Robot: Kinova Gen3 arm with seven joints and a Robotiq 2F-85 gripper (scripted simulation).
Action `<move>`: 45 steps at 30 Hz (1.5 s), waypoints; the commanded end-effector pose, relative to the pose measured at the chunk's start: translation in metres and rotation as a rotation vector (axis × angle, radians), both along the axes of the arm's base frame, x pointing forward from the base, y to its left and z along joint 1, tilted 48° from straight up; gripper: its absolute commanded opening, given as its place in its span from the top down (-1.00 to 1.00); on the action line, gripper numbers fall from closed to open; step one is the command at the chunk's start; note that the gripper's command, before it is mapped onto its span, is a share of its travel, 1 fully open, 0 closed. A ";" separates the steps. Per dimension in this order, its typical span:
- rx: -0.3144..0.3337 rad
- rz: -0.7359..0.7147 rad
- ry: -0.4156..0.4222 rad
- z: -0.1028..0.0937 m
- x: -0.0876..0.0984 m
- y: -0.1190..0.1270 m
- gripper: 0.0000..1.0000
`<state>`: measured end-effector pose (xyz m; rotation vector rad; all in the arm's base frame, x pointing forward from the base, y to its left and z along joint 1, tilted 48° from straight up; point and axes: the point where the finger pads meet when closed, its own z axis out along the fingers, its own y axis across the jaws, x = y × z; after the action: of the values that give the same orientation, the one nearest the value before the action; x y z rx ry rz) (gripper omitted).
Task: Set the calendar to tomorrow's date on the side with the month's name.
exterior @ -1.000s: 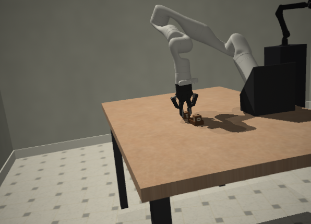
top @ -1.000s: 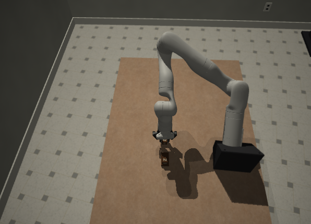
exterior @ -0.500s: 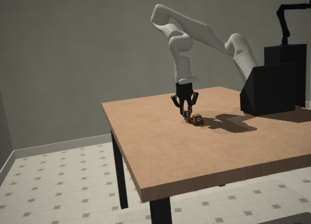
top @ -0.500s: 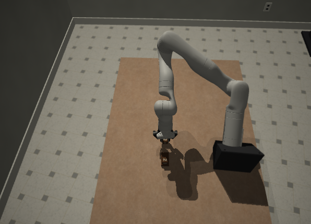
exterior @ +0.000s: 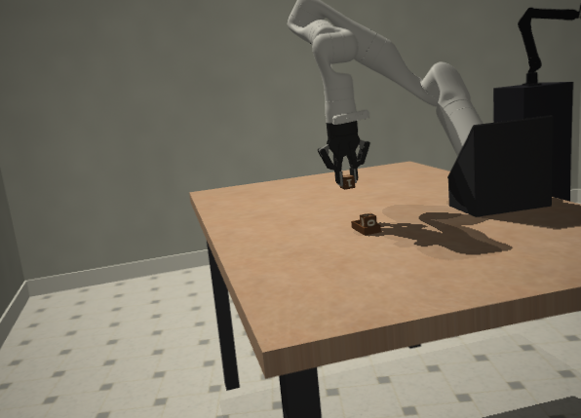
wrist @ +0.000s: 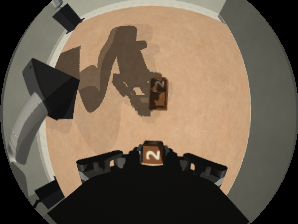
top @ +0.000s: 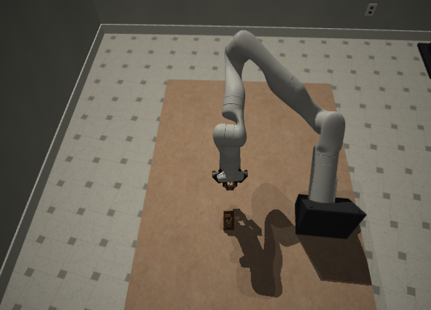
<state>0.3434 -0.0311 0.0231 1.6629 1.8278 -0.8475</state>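
Note:
My gripper is shut on a brown digit cube and holds it well above the table. The held cube shows a 2 in the wrist view and a 1 in the exterior view. The small brown tray lies on the table, nearer the top camera than the gripper. A second cube is in its far half in the wrist view, with a 2 on top and a 0 on one side. The month's name cannot be read.
The tray stands on the wooden table, partly in the arm's shadow. The black robot base is at the right of the top and exterior views. The table's left edge is to the left of the tray.

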 end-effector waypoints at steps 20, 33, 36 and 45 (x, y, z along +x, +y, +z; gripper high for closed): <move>0.008 0.002 -0.032 -0.048 -0.003 0.080 0.47; 0.008 0.001 -0.032 -0.049 -0.004 0.081 0.47; 0.008 0.001 -0.032 -0.049 -0.004 0.080 0.47; 0.008 0.001 -0.032 -0.057 -0.004 0.072 0.47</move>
<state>0.3408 0.0440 -0.0312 1.6709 1.8130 -0.8043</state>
